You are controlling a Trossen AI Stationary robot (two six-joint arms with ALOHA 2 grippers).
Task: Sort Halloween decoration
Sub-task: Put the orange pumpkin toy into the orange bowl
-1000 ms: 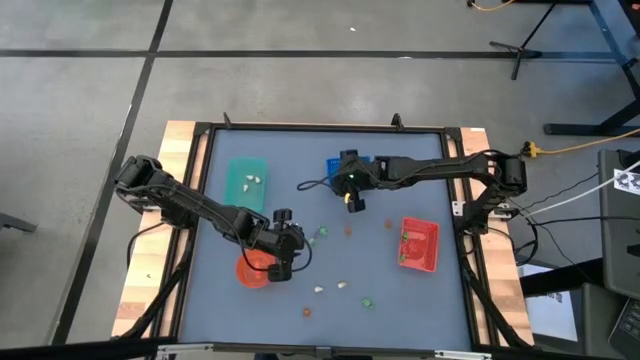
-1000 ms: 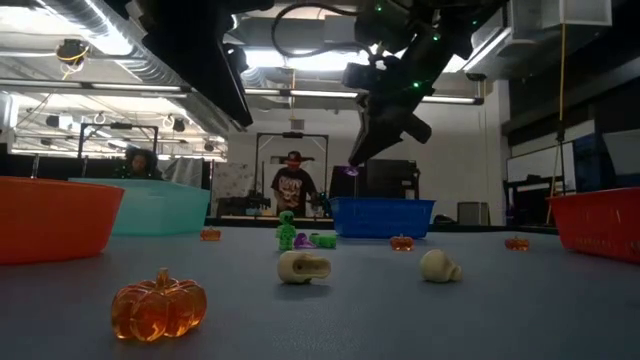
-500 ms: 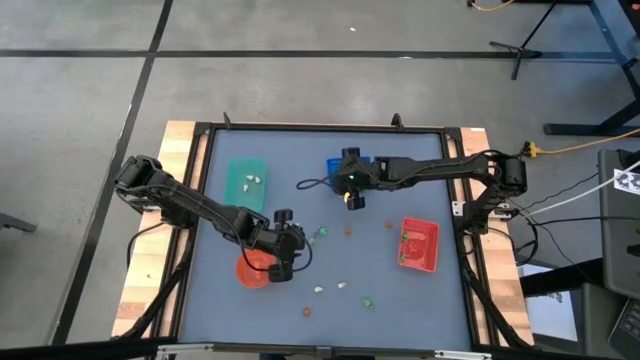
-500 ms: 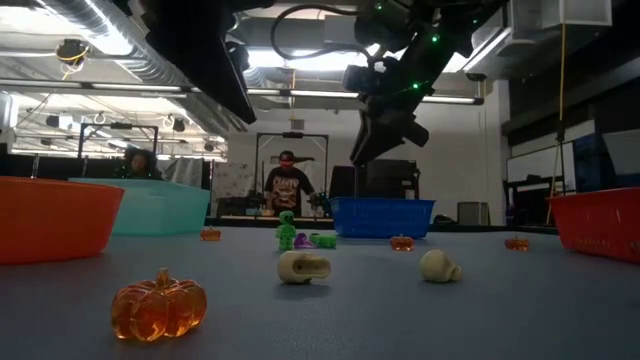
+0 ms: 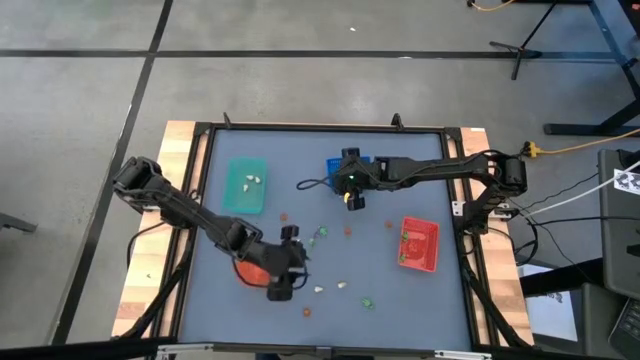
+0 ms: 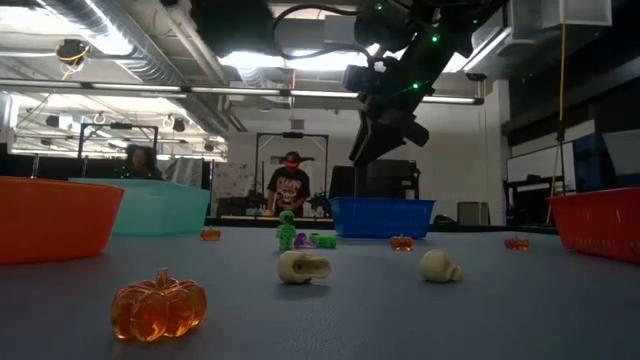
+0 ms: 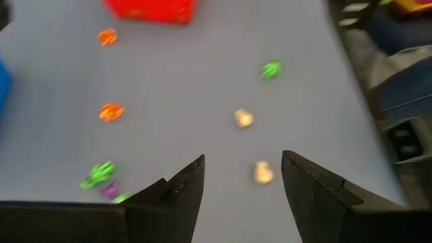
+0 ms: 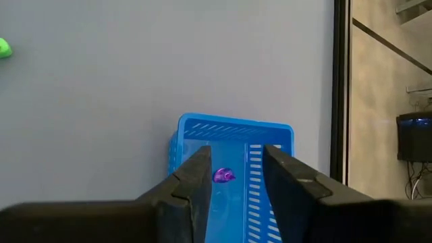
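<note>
Many loose pieces: Halloween decoration (image 6: 158,304) scattered over the bench (image 5: 300,200); orange pumpkins, cream skull-like bits, green and purple figures, each far smaller than any tray.
Sorted so far: purple trinket (image 8: 223,176) lying inside the blue tray (image 8: 233,128), seen between the right jaws; cream bits in the teal tray (image 5: 246,186); some pieces in the red tray (image 5: 419,244).
Right gripper (image 5: 351,197): raised over the near edge of the blue tray, jaws apart, nothing between them.
Left gripper (image 7: 243,185): raised over the bench beside the orange bowl (image 6: 55,217), jaws spread wide and bare.
Nearest target: cream piece (image 7: 263,173) just ahead of the left jaws, toward the right-hand finger; second cream piece (image 7: 244,119) farther out, green one (image 7: 272,69) beyond.
Likely handling: very light, hard, glossy moulded plastic; rounded, so prone to roll or squirt out of a pinch; probably sturdy.
Where to grip: across the widest part of the body, jaws straddling it, tips near the bench, closing gently.
Risk: nudging the piece aside before closing.
</note>
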